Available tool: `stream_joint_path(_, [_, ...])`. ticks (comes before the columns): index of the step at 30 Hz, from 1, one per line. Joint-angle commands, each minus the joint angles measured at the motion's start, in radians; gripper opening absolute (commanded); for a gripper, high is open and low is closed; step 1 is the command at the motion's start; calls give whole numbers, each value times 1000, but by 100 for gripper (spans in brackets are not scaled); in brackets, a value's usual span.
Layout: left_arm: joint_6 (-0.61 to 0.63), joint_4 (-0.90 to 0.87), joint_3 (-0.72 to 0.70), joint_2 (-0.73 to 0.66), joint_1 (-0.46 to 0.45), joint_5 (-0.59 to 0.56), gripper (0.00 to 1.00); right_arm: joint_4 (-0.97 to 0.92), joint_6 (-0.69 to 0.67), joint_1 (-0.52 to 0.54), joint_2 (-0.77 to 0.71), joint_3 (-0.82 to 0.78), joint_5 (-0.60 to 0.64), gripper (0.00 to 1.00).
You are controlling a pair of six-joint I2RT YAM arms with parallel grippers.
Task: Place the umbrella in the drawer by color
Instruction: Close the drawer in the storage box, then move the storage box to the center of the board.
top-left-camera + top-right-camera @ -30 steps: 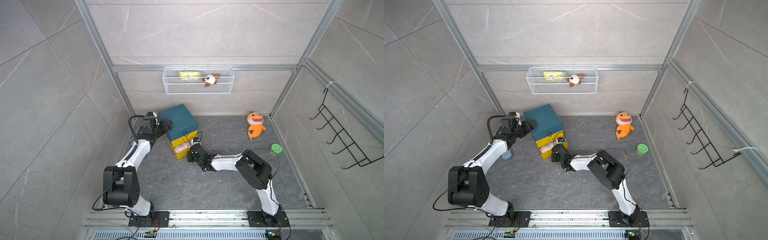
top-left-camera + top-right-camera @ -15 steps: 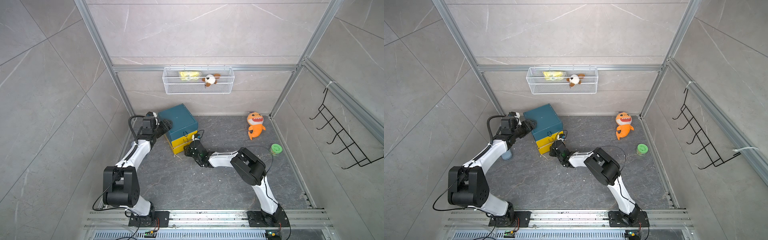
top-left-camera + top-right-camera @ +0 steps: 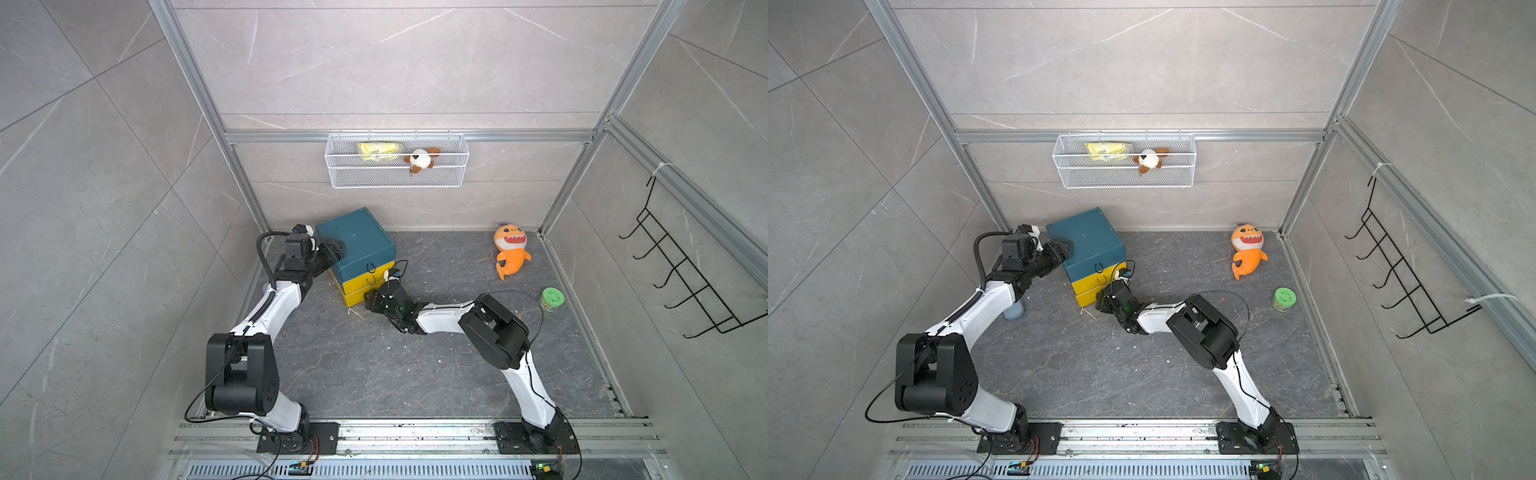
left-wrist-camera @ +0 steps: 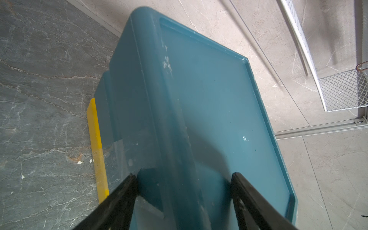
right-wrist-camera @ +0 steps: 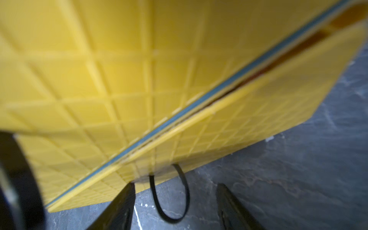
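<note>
The drawer unit (image 3: 357, 241) (image 3: 1088, 237) is a teal cabinet with two yellow drawers (image 3: 365, 277), both pushed in. No umbrella shows; it is hidden. My right gripper (image 3: 370, 300) (image 3: 1100, 300) (image 5: 175, 187) is low on the floor at the bottom drawer's front. It is open, and the drawer's black loop handle (image 5: 171, 220) hangs free between its fingers. My left gripper (image 3: 334, 249) (image 3: 1064, 248) (image 4: 183, 176) stands open at the cabinet's top left corner. One finger lies along the side wall and one over the top face.
An orange shark plush (image 3: 511, 257) and a green-lidded jar (image 3: 552, 299) lie to the right. A white wire basket (image 3: 397, 166) with a yellow packet and a plush dog hangs on the back wall. A black hook rack (image 3: 681, 282) is on the right wall, a blue cup (image 3: 1014, 309) behind my left arm.
The bottom yellow drawer stood open with a pinkish thing inside; my right gripper has pushed it in and opened its jaws. The left arm has not moved.
</note>
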Motion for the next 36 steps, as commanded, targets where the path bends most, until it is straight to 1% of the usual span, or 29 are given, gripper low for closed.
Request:
stream_joint_path(1, [30,-217,-66,43,-21,0,77,45,-35,-16,-91,-92,26,69])
stream_joint_path(5, [32,-218,-67,39,-20,-1,77,86,-69,-25,-216,-231,38,71])
stream_joint_path(9, [34,-216,-70,29,-21,-4,78,77,-97,-61,-355,-313,16,76])
stream_joint_path(14, [36,-214,-69,26,-20,-2,79,-58,-163,-108,-505,-269,-12,79])
stream_joint_path(16, [40,-215,-64,30,-20,1,80,-110,-203,-122,-543,-226,-15,81])
stream_joint_path(18, [44,-219,-60,34,-21,2,80,-196,-237,-140,-552,-142,-20,82])
stream_joint_path(22, [51,-222,-56,45,-23,9,80,-306,-268,-181,-514,15,-69,84])
stream_joint_path(25, [57,-223,-48,53,-26,18,80,-396,-286,-208,-444,162,-125,83])
stream_joint_path(29, [65,-223,-41,55,-28,30,81,-548,-318,-226,-304,407,-177,84])
stream_joint_path(33, [75,-219,-35,61,-32,47,81,-655,-329,-235,-176,608,-238,84])
stream_joint_path(36, [83,-220,-31,71,-36,61,81,-751,-334,-236,-79,759,-257,83])
